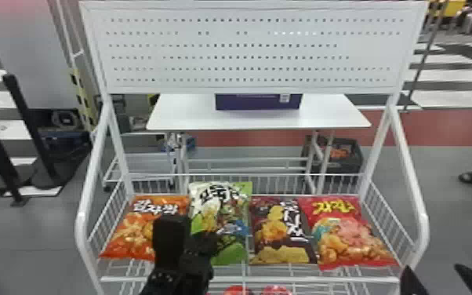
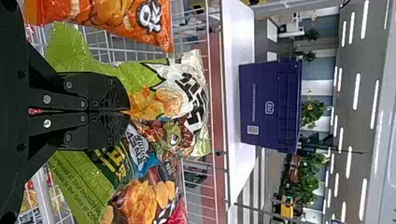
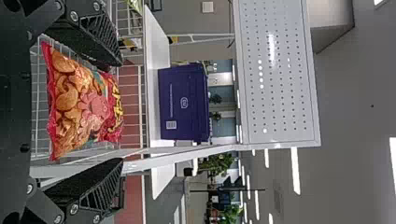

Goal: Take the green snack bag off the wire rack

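At the left gripper (image 1: 209, 240), green snack bag (image 1: 227, 210) pinched

Its fingers are clamped on the bag, which spreads to both sides and reaches beyond their tips over the wire rack (image 1: 305, 279). Well apart, the right gripper (image 1: 433, 274) has its fingers spread.

This is looking like a shop corner, possibly inside a larger hall: a wire rack (image 1: 247, 279) is holding snack bags (image 1: 345, 239) under a pegboard (image 1: 255, 51), black posts (image 1: 31, 126) are standing nearby, strip lights (image 3: 295, 170) are glowing overhead
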You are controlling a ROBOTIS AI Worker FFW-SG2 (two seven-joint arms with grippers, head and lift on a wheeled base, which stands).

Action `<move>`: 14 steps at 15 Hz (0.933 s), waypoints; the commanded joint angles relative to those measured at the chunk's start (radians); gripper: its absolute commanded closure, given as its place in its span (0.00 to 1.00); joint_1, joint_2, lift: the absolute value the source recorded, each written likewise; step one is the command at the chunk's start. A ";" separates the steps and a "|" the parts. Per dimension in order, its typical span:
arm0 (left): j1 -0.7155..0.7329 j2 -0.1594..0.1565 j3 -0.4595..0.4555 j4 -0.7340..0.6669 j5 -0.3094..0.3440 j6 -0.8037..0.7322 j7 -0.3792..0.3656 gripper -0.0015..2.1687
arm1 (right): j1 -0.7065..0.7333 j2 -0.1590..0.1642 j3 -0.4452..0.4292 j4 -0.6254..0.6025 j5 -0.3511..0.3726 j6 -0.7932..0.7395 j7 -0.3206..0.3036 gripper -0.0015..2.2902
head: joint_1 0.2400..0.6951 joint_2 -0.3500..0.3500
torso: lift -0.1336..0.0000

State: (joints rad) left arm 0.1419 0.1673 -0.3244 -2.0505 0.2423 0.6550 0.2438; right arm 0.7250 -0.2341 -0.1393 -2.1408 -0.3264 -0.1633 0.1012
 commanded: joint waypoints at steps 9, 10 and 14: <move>0.283 0.086 0.099 -0.088 0.011 -0.438 -0.037 0.55 | -0.018 -0.008 0.007 0.025 -0.002 0.000 0.000 0.07 | 0.57 0.50 | 1.00; 0.303 0.093 0.103 -0.105 0.011 -0.462 -0.037 0.55 | -0.019 -0.010 0.007 0.027 -0.003 0.000 0.000 0.07 | 0.57 0.50 | 1.00; 0.383 0.115 0.153 -0.128 0.011 -0.576 -0.035 0.55 | -0.027 -0.010 0.006 0.036 -0.003 0.000 0.000 0.07 | 0.57 0.50 | 1.00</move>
State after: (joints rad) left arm 0.4969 0.2766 -0.1930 -2.1762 0.2531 0.1251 0.2088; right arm 0.7000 -0.2439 -0.1322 -2.1069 -0.3298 -0.1633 0.1012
